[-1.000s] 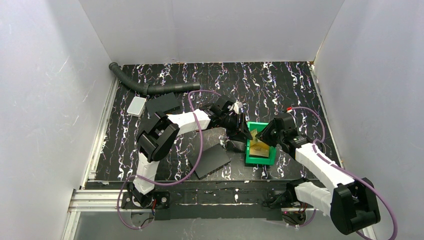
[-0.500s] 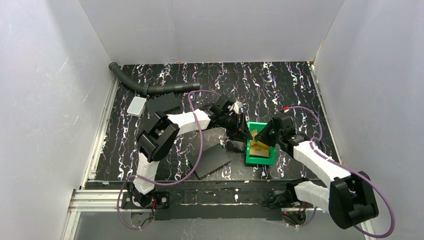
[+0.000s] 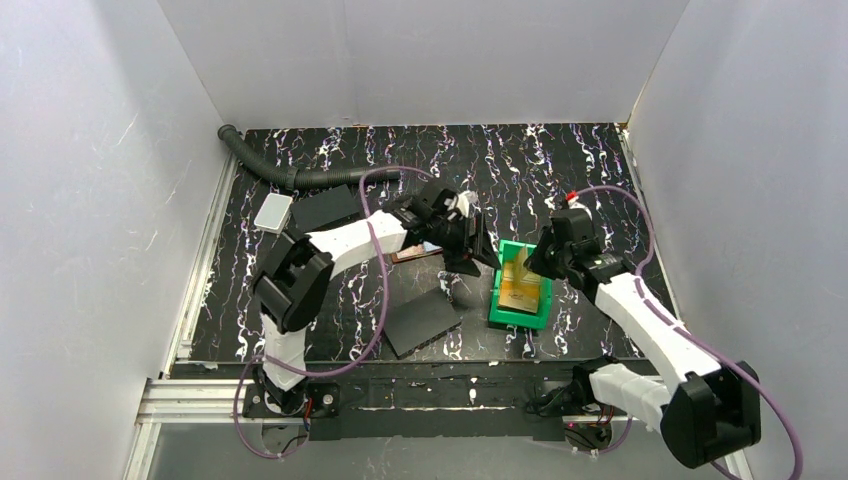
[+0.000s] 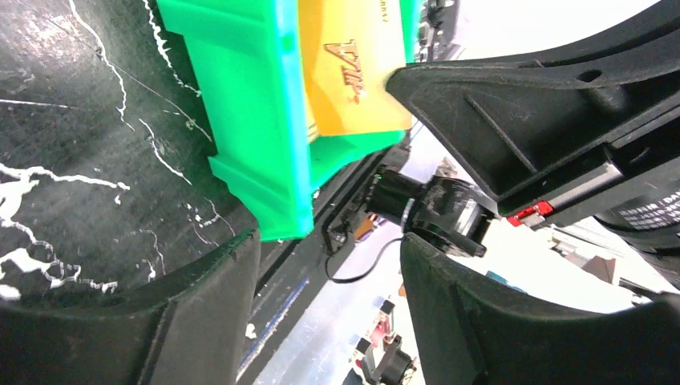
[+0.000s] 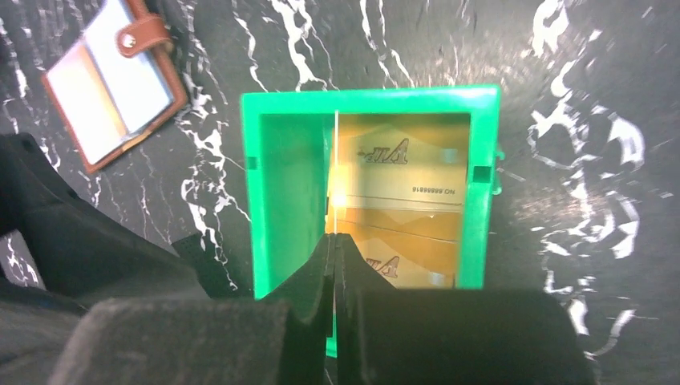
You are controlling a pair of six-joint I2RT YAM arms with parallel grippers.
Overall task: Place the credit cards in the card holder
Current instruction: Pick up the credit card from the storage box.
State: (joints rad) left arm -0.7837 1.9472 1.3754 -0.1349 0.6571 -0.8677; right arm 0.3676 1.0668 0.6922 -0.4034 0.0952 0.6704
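Top external view is showing both arms reaching toward the middle of the black marbled worktop (image 3: pixel 560 160). The green bin (image 3: pixel 516 321) is sitting right of centre, toward the near edge. Orange-yellow credit cards (image 5: pixel 401 184) are lying flat inside it, overlapping one another.

The right gripper (image 5: pixel 335 239) is hanging over the bin with its jaws pressed together. They are pinching the thin edge of an upright card (image 5: pixel 336 160), which is standing on edge inside the bin, a little left of its middle in the right wrist view.

The left gripper (image 4: pixel 329 249) is hovering just beside the bin's left side. Its jaws are standing apart and are holding nothing; the bin's wall and a yellow card are showing beyond them.

The card holder (image 5: pixel 108 88) is lying open on the worktop near its centre, left of the bin and apart from it. Its snap tab is on the side facing the bin, and a pale card face is showing inside.

A dark grey slab (image 3: pixel 422 322) is lying near the near edge. Another slab (image 3: pixel 325 207), a small white box (image 3: pixel 273 212) and a black ribbed hose (image 3: pixel 300 175) are sitting toward the far left corner.
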